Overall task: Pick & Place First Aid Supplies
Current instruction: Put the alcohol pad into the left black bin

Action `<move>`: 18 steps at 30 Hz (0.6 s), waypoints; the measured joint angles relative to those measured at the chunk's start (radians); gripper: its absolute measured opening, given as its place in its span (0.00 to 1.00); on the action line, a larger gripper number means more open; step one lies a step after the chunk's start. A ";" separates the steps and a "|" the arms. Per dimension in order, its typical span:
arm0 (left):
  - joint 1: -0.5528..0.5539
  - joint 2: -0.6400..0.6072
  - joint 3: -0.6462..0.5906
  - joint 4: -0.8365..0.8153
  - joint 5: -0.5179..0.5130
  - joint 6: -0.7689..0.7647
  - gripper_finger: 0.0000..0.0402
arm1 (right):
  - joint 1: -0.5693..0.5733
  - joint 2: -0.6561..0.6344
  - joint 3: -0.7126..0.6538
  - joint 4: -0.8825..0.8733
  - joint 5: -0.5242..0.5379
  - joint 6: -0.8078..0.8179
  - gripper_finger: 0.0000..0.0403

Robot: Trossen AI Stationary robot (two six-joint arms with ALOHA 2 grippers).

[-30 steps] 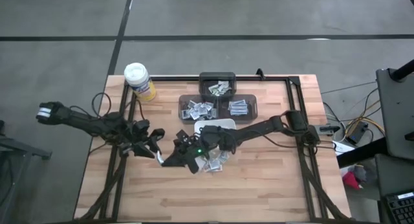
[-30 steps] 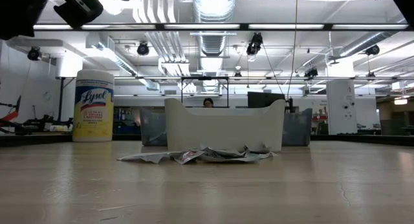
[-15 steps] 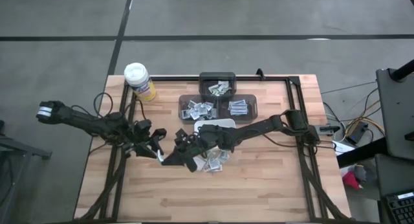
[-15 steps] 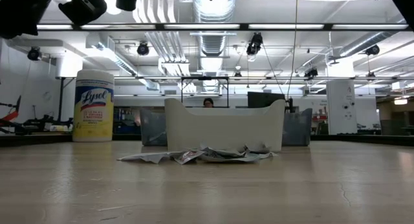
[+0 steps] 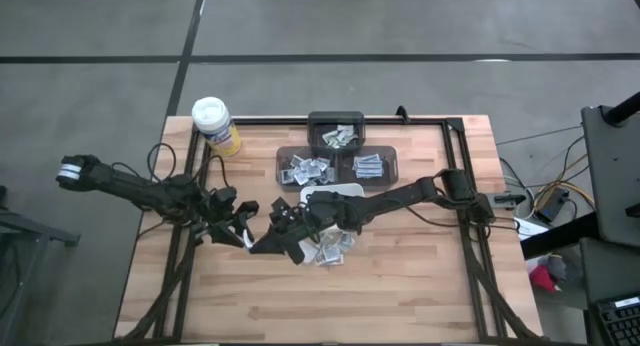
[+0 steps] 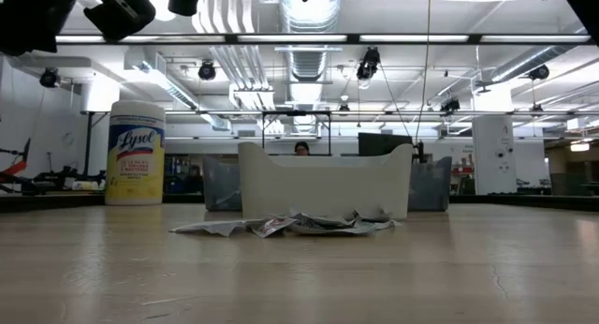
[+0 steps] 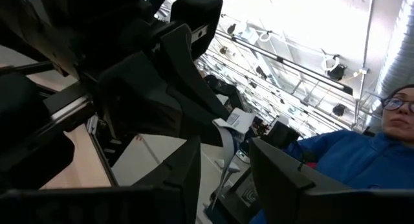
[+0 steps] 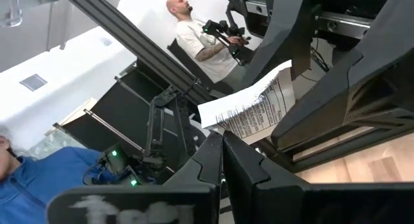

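Left arm reaches in high from its side, left gripper (image 5: 243, 236) tip to tip with the right gripper (image 5: 262, 243), fingers parted. Right arm stretches long across; its fingers (image 8: 220, 160) pressed together.

**Even light above, glare at the wrists**

We saw the table (image 5: 400, 286) evenly lit from overhead, with soft, faint shadows. At table height, ceiling lamps (image 6: 309, 6) burned bright and the near wood was blurred. Both wrist views flared white toward the ceiling, their near fingers dark and out of focus.
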 joint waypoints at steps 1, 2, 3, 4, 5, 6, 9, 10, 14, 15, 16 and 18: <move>0.000 0.000 0.000 0.000 0.000 0.000 0.31 | 0.000 0.000 0.000 0.001 0.000 0.000 0.02; 0.000 0.000 0.000 0.000 0.000 0.000 0.31 | 0.000 0.000 0.000 0.001 0.000 0.000 0.02; 0.000 0.001 0.002 0.000 0.000 0.000 0.31 | 0.000 0.000 0.000 0.000 0.000 0.001 0.02; 0.000 0.002 0.004 0.001 0.000 0.000 0.31 | 0.000 0.000 0.000 0.000 0.000 0.001 0.02; 0.000 0.004 0.006 0.002 0.000 0.000 0.30 | 0.000 0.000 0.000 0.000 0.000 0.001 0.02; 0.000 0.004 0.007 0.002 0.002 0.000 0.29 | 0.000 0.000 0.000 0.000 0.000 0.000 0.02; 0.000 0.011 0.007 0.001 0.007 0.002 0.20 | 0.000 0.000 0.000 0.000 0.000 0.001 0.02; 0.000 0.012 0.007 0.001 0.015 0.005 0.16 | 0.000 0.000 0.000 0.000 0.001 0.000 0.02; 0.000 0.017 0.007 0.005 0.031 0.016 0.02 | 0.000 0.000 0.000 -0.001 0.003 0.000 0.02; 0.000 0.018 0.007 0.005 0.035 0.016 0.02 | 0.000 0.000 0.000 -0.001 0.004 0.000 0.02; 0.000 0.017 0.007 0.005 0.036 0.016 0.01 | 0.000 0.000 0.000 -0.001 0.004 0.000 0.02; 0.000 0.016 0.007 0.005 0.036 0.016 0.01 | 0.000 0.000 0.000 -0.001 0.005 0.000 0.02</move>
